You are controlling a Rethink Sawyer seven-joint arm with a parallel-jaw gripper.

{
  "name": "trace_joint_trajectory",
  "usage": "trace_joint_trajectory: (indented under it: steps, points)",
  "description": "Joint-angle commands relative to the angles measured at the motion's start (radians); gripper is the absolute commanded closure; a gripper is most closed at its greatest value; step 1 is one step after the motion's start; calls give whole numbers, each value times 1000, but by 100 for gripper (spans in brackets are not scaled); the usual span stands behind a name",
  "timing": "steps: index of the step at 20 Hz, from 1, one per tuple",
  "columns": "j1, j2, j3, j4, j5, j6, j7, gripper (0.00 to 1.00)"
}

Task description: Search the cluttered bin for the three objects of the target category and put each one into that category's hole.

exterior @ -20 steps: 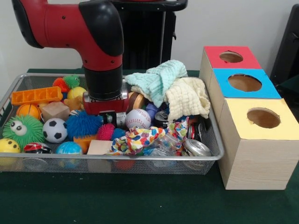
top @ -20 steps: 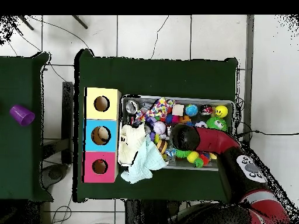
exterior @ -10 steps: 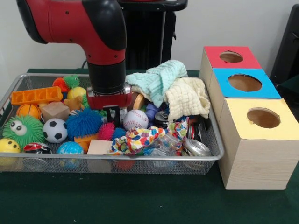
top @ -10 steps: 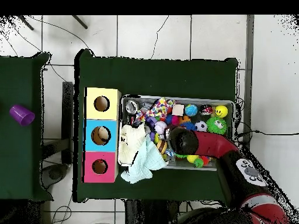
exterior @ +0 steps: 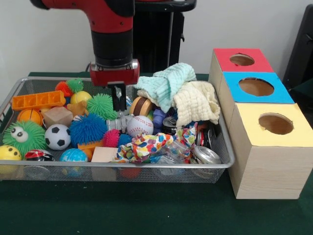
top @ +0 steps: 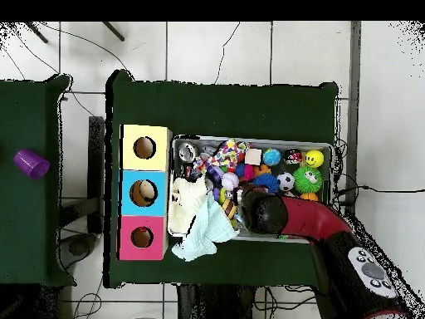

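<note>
The wire mesh bin (exterior: 146, 166) is full of toys and also shows in the overhead view (top: 249, 139). My gripper (exterior: 119, 110) hangs above the bin's middle, over a baseball (exterior: 139, 125) and beside a green spiky ball (exterior: 101, 105). Its jaws stand close together with nothing between them. In the overhead view the arm's head (top: 264, 212) hides it. A small orange-tan plush with points (exterior: 78, 107) lies left of the gripper in the front view, behind a blue spiky ball (exterior: 87, 129). Something pale shows inside the blue box's hole (top: 146, 193).
Red (exterior: 242, 59), blue (exterior: 256, 87) and yellow (exterior: 275, 123) boxes, each with a hole, stand right of the bin. Mint (exterior: 166, 81) and cream (exterior: 195, 103) cloths pile at the bin's back right. A green googly-eyed ball (exterior: 22, 136), a soccer ball (exterior: 57, 136) and cans (exterior: 205, 154) also fill it.
The gripper has risen out of the clutter and shifted slightly right in the front view, with nothing in it. The green spiky ball it covered now shows.
</note>
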Motion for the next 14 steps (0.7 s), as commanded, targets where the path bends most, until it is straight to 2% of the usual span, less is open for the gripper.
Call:
trace_joint_trajectory:
  steps: [1,4,8,11,12,14]
  points:
    - [-30,-108,44,130,76,51,155,100]
    - [-13,-80,29,100,75,45,146,100]
    - [-3,-12,33,5,72,68,107,100]
    - [0,27,34,-36,61,60,93,100]
    - [-11,28,48,-30,46,16,85,0]
    - [-8,30,46,-34,35,-11,86,0]
